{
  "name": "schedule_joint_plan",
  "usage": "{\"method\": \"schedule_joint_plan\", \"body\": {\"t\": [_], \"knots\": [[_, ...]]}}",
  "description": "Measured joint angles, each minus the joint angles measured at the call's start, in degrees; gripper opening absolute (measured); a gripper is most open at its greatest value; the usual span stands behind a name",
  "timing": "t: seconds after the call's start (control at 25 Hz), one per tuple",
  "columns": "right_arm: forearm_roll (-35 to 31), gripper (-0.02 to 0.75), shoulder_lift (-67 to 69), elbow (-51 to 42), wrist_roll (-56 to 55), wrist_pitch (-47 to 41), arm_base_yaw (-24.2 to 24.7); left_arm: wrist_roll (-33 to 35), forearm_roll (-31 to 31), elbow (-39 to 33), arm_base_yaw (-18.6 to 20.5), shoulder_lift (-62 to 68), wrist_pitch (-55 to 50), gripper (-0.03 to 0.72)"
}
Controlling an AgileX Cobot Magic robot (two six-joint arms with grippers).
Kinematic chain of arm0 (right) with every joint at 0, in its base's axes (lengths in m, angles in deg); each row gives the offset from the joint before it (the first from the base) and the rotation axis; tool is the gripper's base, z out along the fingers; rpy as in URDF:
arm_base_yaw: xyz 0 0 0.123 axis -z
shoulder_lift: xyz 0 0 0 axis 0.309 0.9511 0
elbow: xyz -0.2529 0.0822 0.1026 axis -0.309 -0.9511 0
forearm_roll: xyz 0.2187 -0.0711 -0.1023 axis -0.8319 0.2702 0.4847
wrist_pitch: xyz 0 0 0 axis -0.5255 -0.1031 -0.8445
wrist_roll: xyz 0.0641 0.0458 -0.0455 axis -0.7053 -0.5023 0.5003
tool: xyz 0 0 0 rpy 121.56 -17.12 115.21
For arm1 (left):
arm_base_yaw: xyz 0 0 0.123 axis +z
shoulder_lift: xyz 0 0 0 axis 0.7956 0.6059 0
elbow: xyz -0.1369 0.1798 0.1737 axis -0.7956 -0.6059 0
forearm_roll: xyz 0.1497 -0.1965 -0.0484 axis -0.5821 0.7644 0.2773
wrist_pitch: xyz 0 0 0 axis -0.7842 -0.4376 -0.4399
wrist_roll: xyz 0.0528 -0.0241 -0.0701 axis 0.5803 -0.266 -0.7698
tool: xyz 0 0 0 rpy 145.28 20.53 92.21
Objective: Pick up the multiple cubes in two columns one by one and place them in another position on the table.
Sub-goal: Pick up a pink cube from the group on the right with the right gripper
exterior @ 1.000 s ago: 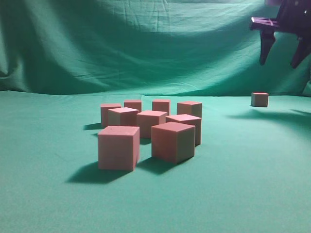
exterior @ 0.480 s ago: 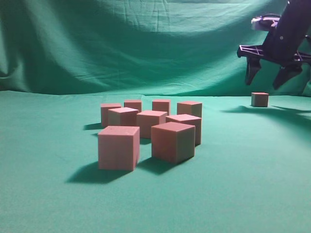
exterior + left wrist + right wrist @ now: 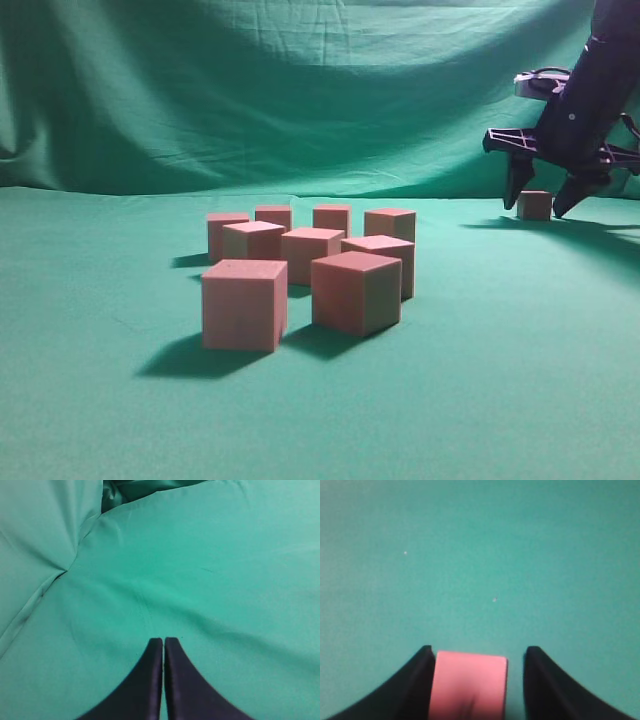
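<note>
The right arm (image 3: 590, 90) comes down at a slant from the upper right corner of the exterior view, its dark body leaning toward the left as it descends, and its wrist is bent so that the right tool (image 3: 539, 200) points down at the desk (image 3: 480, 380). The two black fingers (image 3: 512, 188) stand spread to either side of a lone cube (image 3: 534, 205) that sits on the teal cloth, one finger on each flank, their tips low beside it near the desk surface.

The right wrist view looks past those fingers: the same cube (image 3: 468, 684) lies between them, its pink top face close against the finger on the left of that view, while a clear strip of green cloth separates it from the other finger. The right tool is thus released, straddling the cube without clamping it.

Well away from this tool, toward the middle of the exterior view, the remaining cubes (image 3: 310, 265) stand grouped in two rough columns on the desk, all upright and apart from the arm.

The left tool (image 3: 163, 680) appears only in its own wrist view. Its two dark fingers are pressed together, clenched on nothing, and they point over bare wrinkled cloth where the desk meets the draped backdrop (image 3: 35, 535).
</note>
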Motion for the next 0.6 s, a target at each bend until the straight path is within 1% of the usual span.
{"method": "schedule_joint_plan", "body": {"t": [0.12, 0.24, 0.32, 0.48, 0.6], "knots": [[0.0, 0.270, 0.2, 0.1, 0.0, 0.1, 0.0, 0.0, 0.0, 0.0, 0.0, 0.0, 0.0, 0.000], [0.0, 0.268, 0.2, 1.3, 0.0, -1.8, 0.0, 0.0, 0.0, 0.0, 0.0, 0.0, 0.0, 0.000], [0.0, 0.268, 0.0, 3.1, 0.0, -4.6, 0.0, 0.0, 0.0, 0.0, 0.0, 0.0, 0.0, 0.000], [-0.3, 0.268, -4.0, 8.4, 0.0, -13.4, 0.0, 0.0, 0.0, 0.0, 0.0, 0.0, 0.0, 0.000], [-1.6, 0.268, -9.8, 9.8, 0.0, -20.0, 0.0, 0.0, 0.0, 0.0, 0.0, 0.0, 0.0, 0.000]]}}
